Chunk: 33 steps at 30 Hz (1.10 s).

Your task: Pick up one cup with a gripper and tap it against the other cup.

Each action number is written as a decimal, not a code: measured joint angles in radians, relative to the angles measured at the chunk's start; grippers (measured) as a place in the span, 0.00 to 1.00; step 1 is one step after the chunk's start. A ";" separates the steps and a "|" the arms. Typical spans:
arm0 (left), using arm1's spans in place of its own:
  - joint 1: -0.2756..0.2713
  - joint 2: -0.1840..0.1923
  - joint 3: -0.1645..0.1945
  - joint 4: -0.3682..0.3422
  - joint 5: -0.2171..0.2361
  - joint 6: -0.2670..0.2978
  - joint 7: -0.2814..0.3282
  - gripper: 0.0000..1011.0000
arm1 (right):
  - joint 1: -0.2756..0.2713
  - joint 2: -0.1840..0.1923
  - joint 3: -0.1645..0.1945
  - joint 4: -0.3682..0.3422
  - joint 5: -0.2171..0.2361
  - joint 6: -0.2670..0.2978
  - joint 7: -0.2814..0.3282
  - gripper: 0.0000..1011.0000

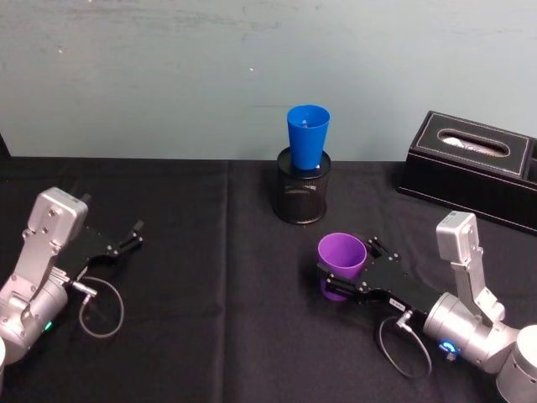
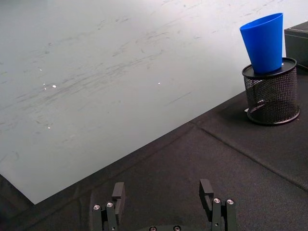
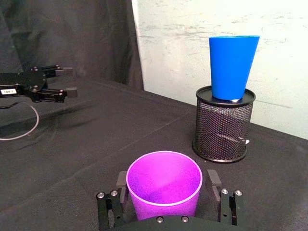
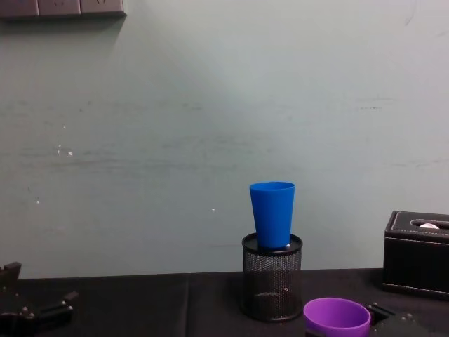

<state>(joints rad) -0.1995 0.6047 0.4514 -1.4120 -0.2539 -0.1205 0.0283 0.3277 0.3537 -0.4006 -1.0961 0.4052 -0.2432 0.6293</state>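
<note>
The purple cup [image 1: 341, 262] stands upright on the black cloth at front right, its mouth open upward [image 3: 163, 185]. My right gripper [image 1: 346, 269] is open around it, one finger on each side of the cup wall [image 3: 167, 180]. The blue cup [image 1: 308, 138] sits upright on an upturned black mesh pen holder [image 1: 302, 195] at the back centre, behind the purple cup [image 4: 337, 316]. In the right wrist view the blue cup [image 3: 232, 65] rises beyond the purple one. My left gripper [image 1: 132, 235] rests open and empty at the left, low over the cloth [image 2: 162, 192].
A black tissue box [image 1: 474, 164] stands at the back right, close to the wall. Grey cable loops hang by each wrist [image 1: 101, 306]. The black cloth [image 1: 218, 277] between the two arms is bare.
</note>
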 joint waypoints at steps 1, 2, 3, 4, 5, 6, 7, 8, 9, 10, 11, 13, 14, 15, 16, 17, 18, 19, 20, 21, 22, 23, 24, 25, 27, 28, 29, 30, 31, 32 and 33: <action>0.000 0.000 0.000 0.000 0.000 0.000 0.000 1.00 | 0.000 0.000 0.000 0.000 0.000 0.000 0.000 0.99; 0.000 0.000 0.000 0.000 0.000 0.000 0.000 1.00 | 0.000 0.000 0.000 0.000 0.000 0.000 0.000 0.99; 0.000 0.000 0.000 0.000 0.000 0.000 0.000 1.00 | 0.000 0.000 0.000 0.000 0.000 0.000 0.000 0.99; 0.000 0.000 0.000 0.000 0.000 0.000 0.000 1.00 | 0.000 0.000 0.000 0.000 0.000 0.000 0.000 0.99; 0.000 0.000 0.000 0.000 0.000 0.000 0.000 1.00 | 0.000 0.000 0.000 -0.001 0.000 0.000 0.001 0.99; 0.000 0.000 0.000 0.000 0.000 0.000 0.000 1.00 | 0.000 0.001 0.000 -0.002 0.000 0.000 0.001 0.99; 0.000 0.000 0.000 0.000 0.000 0.000 0.000 1.00 | 0.000 0.001 0.000 -0.003 0.000 0.000 0.001 0.99; 0.000 0.000 0.000 0.000 0.000 0.000 0.000 1.00 | -0.001 0.002 0.001 -0.006 0.000 -0.001 0.002 0.99; 0.000 0.000 0.000 0.000 0.000 0.000 0.000 1.00 | -0.002 0.002 0.001 -0.009 0.001 -0.001 0.003 0.99; 0.000 0.000 0.000 0.000 0.000 0.000 0.000 1.00 | -0.002 0.002 0.001 -0.010 0.001 -0.001 0.004 0.99; 0.000 0.000 0.000 0.000 0.000 0.000 0.000 1.00 | -0.003 0.003 0.002 -0.013 0.001 -0.002 0.006 0.99; 0.000 0.000 0.000 0.000 0.000 0.000 0.000 1.00 | -0.003 0.003 0.002 -0.015 0.002 -0.003 0.007 0.99; 0.000 0.000 0.000 0.000 0.000 0.000 0.000 1.00 | -0.003 0.003 0.002 -0.017 0.002 -0.005 0.008 0.99; 0.000 0.000 0.000 0.000 0.000 0.000 0.000 1.00 | -0.004 0.003 0.002 -0.019 0.003 -0.005 0.008 0.99; 0.000 0.000 0.000 0.000 0.000 0.000 0.000 1.00 | -0.004 0.004 0.002 -0.021 0.003 -0.006 0.008 0.99; 0.000 0.000 0.000 0.000 0.000 0.000 0.000 1.00 | -0.005 0.004 0.003 -0.023 0.003 -0.006 0.008 0.99; 0.000 0.000 0.000 0.000 0.000 0.000 0.000 1.00 | -0.006 0.005 0.003 -0.028 0.003 -0.008 0.008 0.99; 0.000 0.000 0.000 0.000 0.000 0.000 0.000 1.00 | -0.007 0.006 0.004 -0.031 0.003 -0.009 0.008 0.99; 0.000 0.000 0.000 0.000 0.000 0.000 0.000 1.00 | -0.008 0.006 0.004 -0.034 0.003 -0.010 0.008 0.99; 0.000 0.000 0.000 0.000 0.000 0.000 0.000 1.00 | -0.010 0.008 0.005 -0.039 0.001 -0.012 0.007 0.99; 0.000 0.000 0.000 0.000 0.000 0.000 0.000 1.00 | -0.011 0.008 0.005 -0.043 0.001 -0.013 0.005 0.99; 0.000 0.000 0.000 0.000 0.000 0.000 0.000 1.00 | -0.012 0.009 0.006 -0.046 0.001 -0.013 0.004 0.99; 0.000 0.000 0.000 0.000 0.000 0.000 0.000 1.00 | -0.013 0.010 0.006 -0.049 0.000 -0.013 0.003 0.99; 0.000 0.000 0.000 0.000 0.000 0.000 0.000 1.00 | -0.015 0.011 0.008 -0.056 0.000 -0.014 0.002 0.99; 0.000 0.000 0.000 0.000 0.000 0.000 0.000 1.00 | -0.018 0.013 0.009 -0.064 0.000 -0.015 0.001 0.99; 0.000 0.000 0.000 0.000 0.000 0.000 0.000 1.00 | -0.019 0.014 0.010 -0.067 0.000 -0.015 0.000 0.99; 0.000 0.000 0.000 0.000 0.000 0.000 0.000 1.00 | -0.020 0.014 0.011 -0.069 0.000 -0.016 0.000 0.99; 0.000 0.000 0.000 0.000 0.000 0.000 0.000 1.00 | -0.021 0.014 0.012 -0.071 0.000 -0.016 -0.001 0.99; 0.000 0.000 0.000 0.000 0.000 0.000 0.000 1.00 | -0.022 0.015 0.013 -0.075 0.001 -0.016 -0.004 0.99; 0.000 0.000 0.000 0.000 0.000 0.000 0.000 1.00 | -0.023 0.015 0.013 -0.077 0.002 -0.017 -0.005 0.99; 0.000 0.000 0.000 0.000 0.000 0.000 0.000 1.00 | -0.023 0.016 0.014 -0.079 0.002 -0.017 -0.005 0.99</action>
<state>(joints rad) -0.1995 0.6047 0.4514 -1.4120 -0.2538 -0.1205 0.0283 0.3043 0.3692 -0.3866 -1.1753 0.4072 -0.2597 0.6241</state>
